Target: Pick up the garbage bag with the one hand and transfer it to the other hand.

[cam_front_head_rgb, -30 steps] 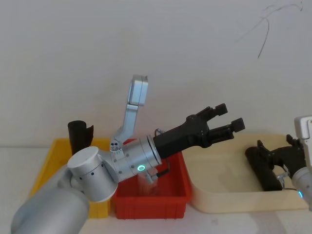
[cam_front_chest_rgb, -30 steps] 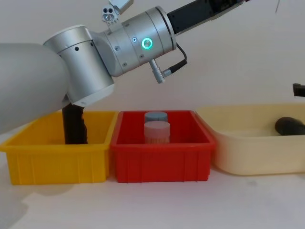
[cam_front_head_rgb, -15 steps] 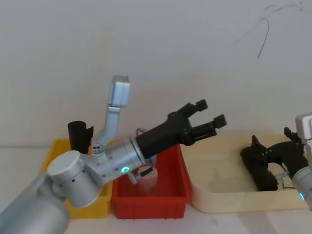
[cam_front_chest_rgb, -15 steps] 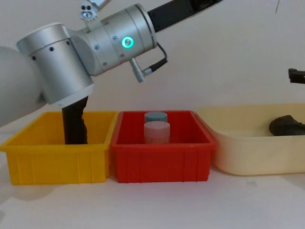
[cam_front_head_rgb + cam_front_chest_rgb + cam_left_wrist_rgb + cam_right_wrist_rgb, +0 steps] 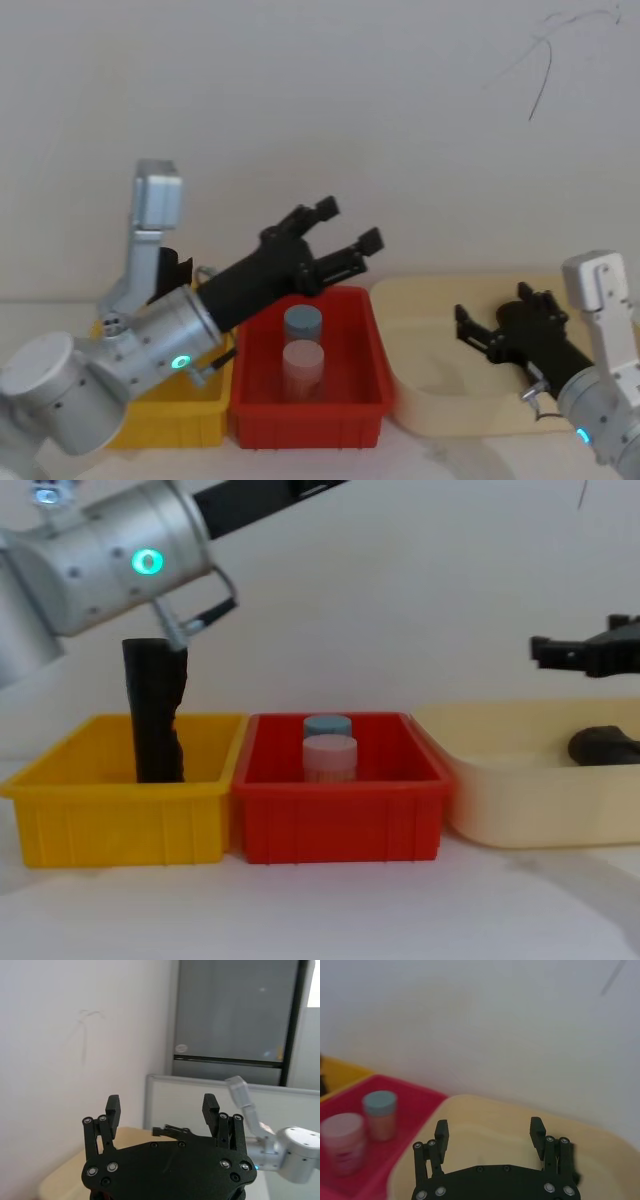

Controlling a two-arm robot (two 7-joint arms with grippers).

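Garbage bag stood upright in the yellow bin, its top clear of the rim, likely for grasping. Left gripper hung spread and empty above the red bin. Right gripper hung spread over the beige tray, probably to receive it.

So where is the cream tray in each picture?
Head view: cream tray, lower right, beside the red bin.
Chest view: tray at right, beside that bin.
Left wrist view: tray beyond the open left gripper.
Right wrist view: tray under the open right gripper, bin alongside.
Landmark: the red bin.
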